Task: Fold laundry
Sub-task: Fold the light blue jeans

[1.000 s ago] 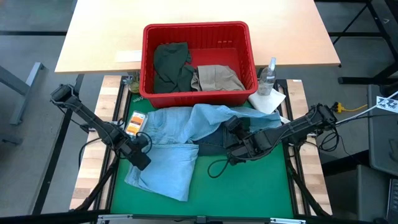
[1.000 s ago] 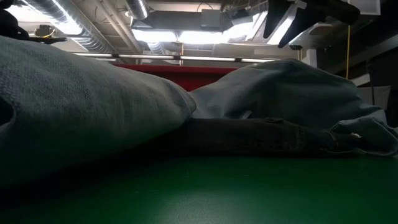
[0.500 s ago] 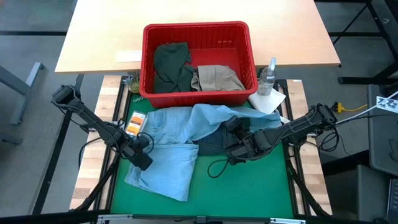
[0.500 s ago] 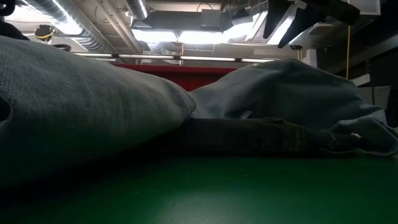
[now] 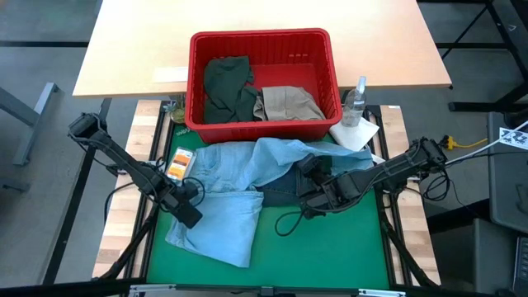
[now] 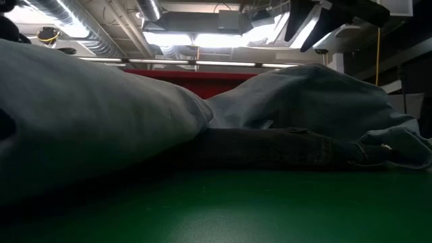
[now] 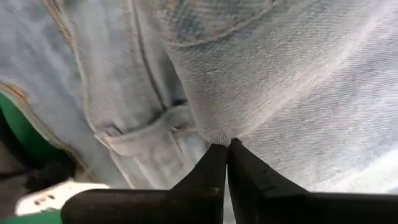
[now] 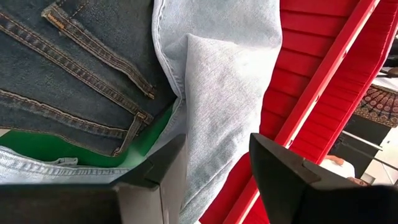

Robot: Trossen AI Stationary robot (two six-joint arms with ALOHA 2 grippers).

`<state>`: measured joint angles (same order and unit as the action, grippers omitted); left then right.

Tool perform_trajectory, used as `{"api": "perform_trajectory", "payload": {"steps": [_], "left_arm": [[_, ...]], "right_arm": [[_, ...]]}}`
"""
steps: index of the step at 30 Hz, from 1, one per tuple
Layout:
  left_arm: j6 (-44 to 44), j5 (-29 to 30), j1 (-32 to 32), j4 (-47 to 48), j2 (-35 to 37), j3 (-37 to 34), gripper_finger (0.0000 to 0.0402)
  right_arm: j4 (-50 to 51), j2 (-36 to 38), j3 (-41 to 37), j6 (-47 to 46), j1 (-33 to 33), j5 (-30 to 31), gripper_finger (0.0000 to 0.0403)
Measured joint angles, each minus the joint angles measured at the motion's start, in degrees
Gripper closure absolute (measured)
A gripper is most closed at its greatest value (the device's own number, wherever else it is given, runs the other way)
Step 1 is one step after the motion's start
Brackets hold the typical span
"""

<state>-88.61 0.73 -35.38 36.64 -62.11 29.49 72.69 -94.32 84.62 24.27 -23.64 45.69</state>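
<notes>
Green-matted desk (image 5: 330, 256), overhead. The rumpled light blue denim garment (image 5: 239, 177) fills the mat's centre, over dark navy jeans (image 5: 280, 194); at 12 o'clock a red plastic basket (image 5: 326, 49) holds a dark olive green piece (image 5: 223, 82) and a beige khaki piece (image 5: 285, 103). Left gripper (image 5: 188, 216), at 9 o'clock, has its fingers (image 7: 214, 168) clenched on a denim fold. Right gripper (image 5: 313, 169), at 3 o'clock, hangs released above the cloth. Step in hand: probably spreading; next calls for a 2nd grasp opposite.
</notes>
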Motion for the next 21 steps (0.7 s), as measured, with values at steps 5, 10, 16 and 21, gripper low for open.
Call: {"api": "perform_trajectory", "payload": {"steps": [5,10,16,21], "left_arm": [[0.29,0.25,0.00,1.47,0.00,3.62,0.0400],[1.13,-1.25,-0.02,11.40,0.02,9.56,0.0401],[-0.02,-4.63,-0.02,25.24,0.02,16.21,0.0401],[-3.84,-10.43,-0.02,31.39,-0.11,17.34,0.0401]], "right_arm": [[-1.24,0.00,0.00,0.04,0.00,0.02,0.0231],[-1.25,0.00,0.00,0.07,0.00,0.04,0.0231],[-1.58,0.00,0.00,0.07,0.00,0.07,0.0231],[-5.22,0.00,0.00,0.09,0.02,0.03,0.0231]]}}
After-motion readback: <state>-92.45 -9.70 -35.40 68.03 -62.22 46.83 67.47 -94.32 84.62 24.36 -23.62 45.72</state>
